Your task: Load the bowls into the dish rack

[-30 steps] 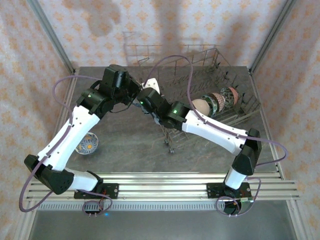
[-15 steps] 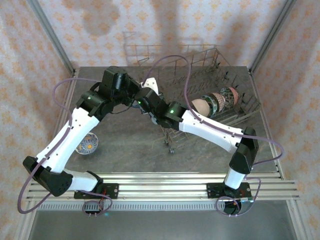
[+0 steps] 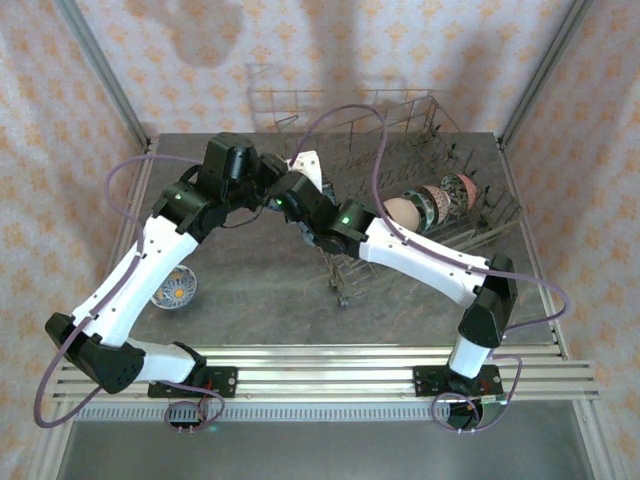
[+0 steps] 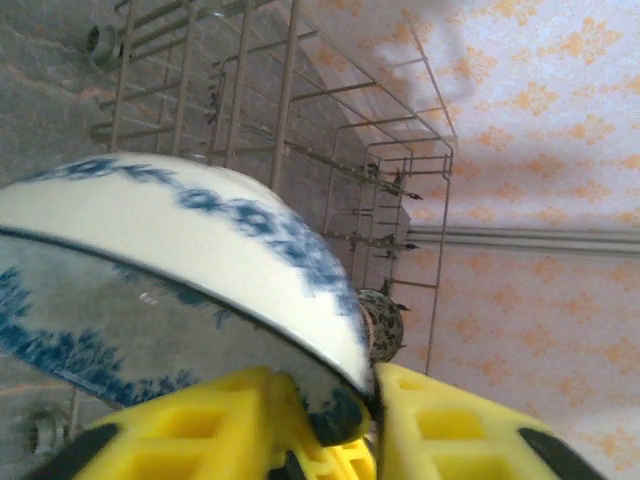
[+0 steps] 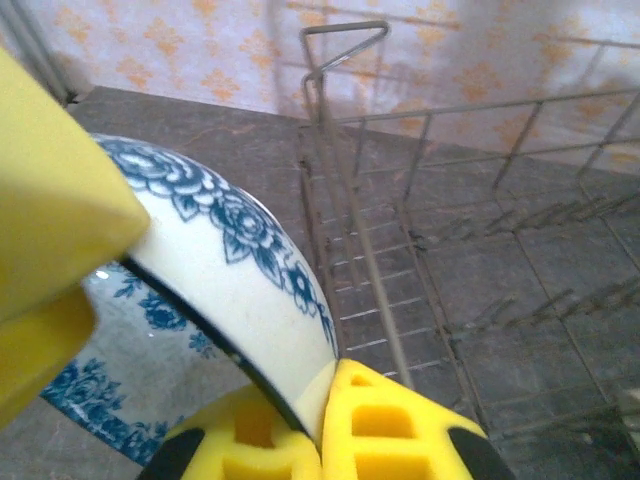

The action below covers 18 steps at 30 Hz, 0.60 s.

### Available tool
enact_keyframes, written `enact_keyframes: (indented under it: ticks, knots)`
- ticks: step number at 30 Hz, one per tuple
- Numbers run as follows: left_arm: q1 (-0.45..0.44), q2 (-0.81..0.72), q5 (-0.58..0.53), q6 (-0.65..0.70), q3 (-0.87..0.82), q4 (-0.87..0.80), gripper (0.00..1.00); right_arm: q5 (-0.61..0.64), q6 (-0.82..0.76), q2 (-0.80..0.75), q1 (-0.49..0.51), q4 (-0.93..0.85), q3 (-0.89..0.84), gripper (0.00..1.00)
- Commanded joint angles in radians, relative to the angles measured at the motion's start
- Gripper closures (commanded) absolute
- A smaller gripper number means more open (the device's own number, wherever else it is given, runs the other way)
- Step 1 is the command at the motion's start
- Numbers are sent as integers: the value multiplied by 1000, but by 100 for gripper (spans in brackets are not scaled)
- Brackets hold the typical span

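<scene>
The right fingers are pressed together on the rim of the blue-white bowl, pinching it at the bottom of the right wrist frame. The left fingers stand on either side of the same rim at the bottom of the left wrist frame; I cannot tell whether they press it. In the top view the bowl is held tilted between the two wrists, upper centre, at the left end of the dish rack. A row of bowls stands on edge inside the rack, right of centre. Another patterned bowl lies on the surface at left, well apart from the rack.
</scene>
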Motion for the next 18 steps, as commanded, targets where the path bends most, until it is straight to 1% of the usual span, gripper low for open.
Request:
enact_keyframes:
  ticks: [1,4,6,10,14,18]
  knots:
    - [-1,-48,-33,41,33,23,34,65,63,3,-23,-77,77,100]
    - [8,-56,-58,85,90,-17,19,28,92,10,-51,-122,101,100]
    - [14,-60,-75,112,126,-47,9,24,84,10,-55,-121,102,100]
    - [46,-60,-69,146,165,-84,1,47,75,12,-64,-155,120,100]
    - [99,-83,-52,194,163,-122,1,128,75,8,-97,-253,180,100]
    - [137,-124,-69,296,115,-173,1,178,42,-18,-146,-340,233,100]
